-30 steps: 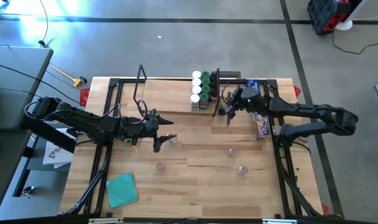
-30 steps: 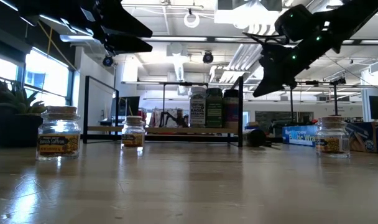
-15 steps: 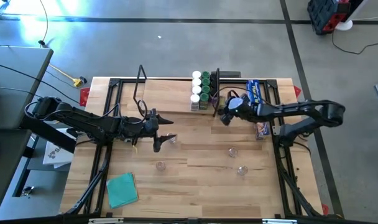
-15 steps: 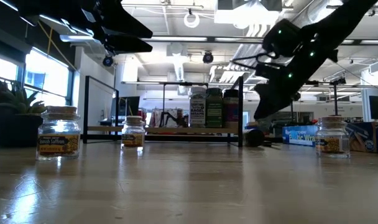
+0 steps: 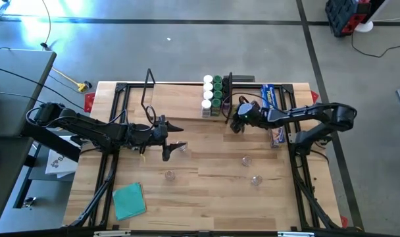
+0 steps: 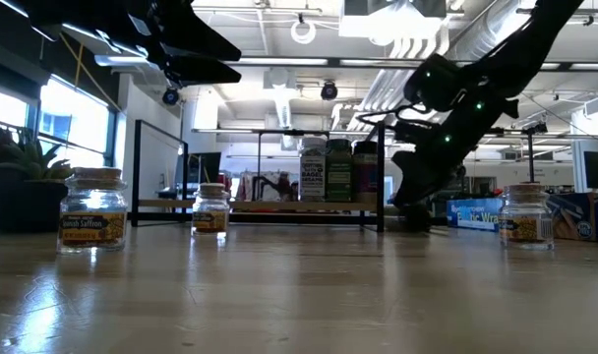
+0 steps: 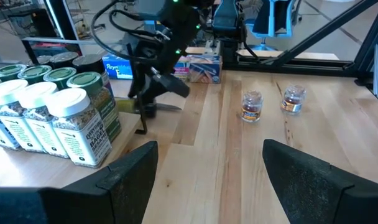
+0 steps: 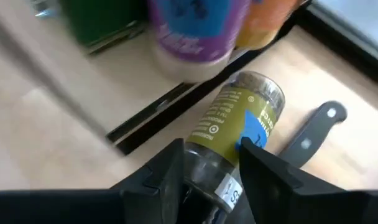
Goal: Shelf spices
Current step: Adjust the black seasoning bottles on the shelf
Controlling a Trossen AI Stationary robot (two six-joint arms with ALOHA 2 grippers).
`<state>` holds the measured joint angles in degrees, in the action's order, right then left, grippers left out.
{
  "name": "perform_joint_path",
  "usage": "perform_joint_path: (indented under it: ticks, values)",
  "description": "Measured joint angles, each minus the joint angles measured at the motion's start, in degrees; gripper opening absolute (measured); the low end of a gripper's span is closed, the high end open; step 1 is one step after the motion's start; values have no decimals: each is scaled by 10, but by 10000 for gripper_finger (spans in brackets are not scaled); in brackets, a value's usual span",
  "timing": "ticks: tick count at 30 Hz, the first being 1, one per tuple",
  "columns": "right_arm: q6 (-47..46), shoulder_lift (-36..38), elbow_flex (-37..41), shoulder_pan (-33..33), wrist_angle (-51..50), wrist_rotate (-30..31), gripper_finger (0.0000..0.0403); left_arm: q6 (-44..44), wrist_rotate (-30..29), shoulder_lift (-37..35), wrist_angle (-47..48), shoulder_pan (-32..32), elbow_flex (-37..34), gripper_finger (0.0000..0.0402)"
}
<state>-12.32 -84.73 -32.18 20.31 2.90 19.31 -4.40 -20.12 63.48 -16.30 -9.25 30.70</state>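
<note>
Shelf (image 5: 180, 105): flat pale-wood board with thin black wire end frames, set along the table's (image 5: 206, 197) far edge, centre.

Spices on shelf (image 5: 213, 96): cluster of cylindrical clear jars at the board's right end, white and green round lids, printed labels.

Lying jar (image 8: 235, 127): clear cylinder, yellow-green label, on its side on the table just beside the shelf's right wire frame. A dark-handled knife (image 8: 313, 134) lies next to it.

Right gripper (image 5: 236, 123): low at the shelf's right end, dark fingers partly open and straddling the lying jar's end; whether they press it cannot be told.

Loose jars: four small clear jars stand on the bare planks, two left of centre (image 5: 169, 175), two right of centre (image 5: 246, 160) (image 5: 256, 179).

Left gripper (image 5: 177, 146): hovers over the table's left-centre, jaws wide apart, holding nothing.

Blue box (image 5: 268, 97): long carton, far right corner.

Teal cloth (image 5: 129, 200): flat square, near left corner.
</note>
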Motion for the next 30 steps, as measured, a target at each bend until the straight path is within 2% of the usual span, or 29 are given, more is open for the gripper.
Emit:
perform_joint_path:
  ticks: [7, 13, 20, 26, 30]
  values:
    - [-76, 41, 0, -64, -90, -8, 138, -2, 1, 0, 0, 0, 0, 284]
    - [-183, 73, -1, -133, -155, -14, 138, -5, 1, 0, 0, 0, 0, 284]
    - [-294, 72, -8, -227, -143, -49, 137, -5, 1, 0, -1, 0, 0, 284]
    - [-289, 17, -16, -288, -25, -59, 137, -11, 1, 0, -3, 0, 0, 284]
    - [-203, -29, -82, -305, -54, -10, 137, -15, 1, 0, -1, 0, 0, 284]
